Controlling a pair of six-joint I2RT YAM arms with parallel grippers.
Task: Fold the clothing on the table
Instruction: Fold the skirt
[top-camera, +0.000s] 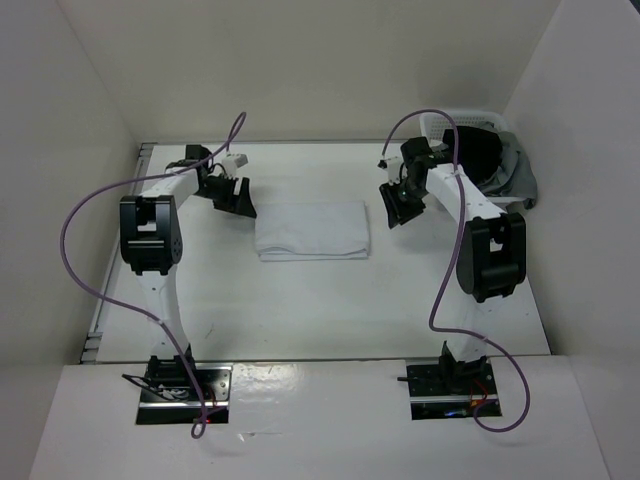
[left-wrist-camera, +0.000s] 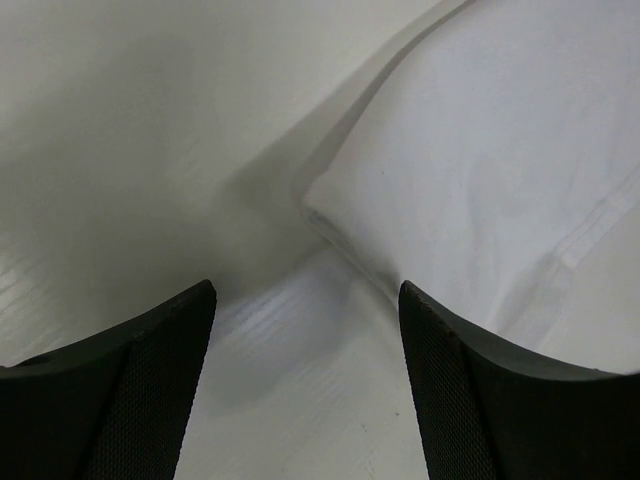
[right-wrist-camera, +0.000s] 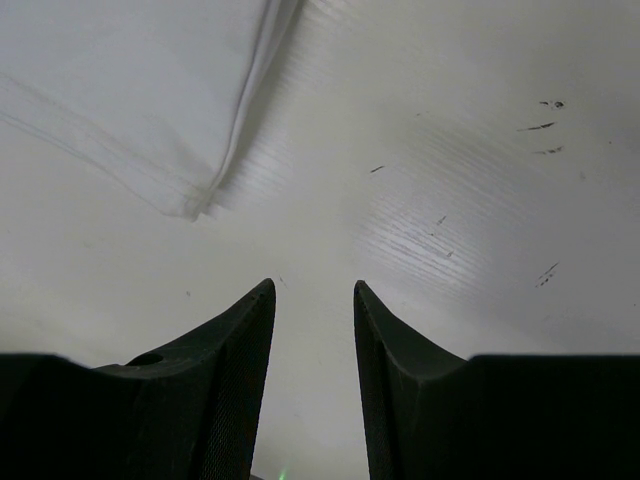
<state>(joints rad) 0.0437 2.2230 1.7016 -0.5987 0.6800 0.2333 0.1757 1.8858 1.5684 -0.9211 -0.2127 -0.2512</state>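
On the white surface (top-camera: 300, 310) the folded clothing (top-camera: 312, 230) lies flat. Beside it, the left fingers (left-wrist-camera: 130, 390) gape wide and the right fingers (right-wrist-camera: 220, 390) stand narrowly parted, both gripping nothing.

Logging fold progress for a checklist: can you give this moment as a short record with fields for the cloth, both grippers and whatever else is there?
clothing: white, flat, folded into a layered rectangle
table: white, cloth near its middle
left gripper: open, empty, beside the cloth's left corner
right gripper: open, empty, off the cloth's right edge
far right: white basket holding dark grey garment
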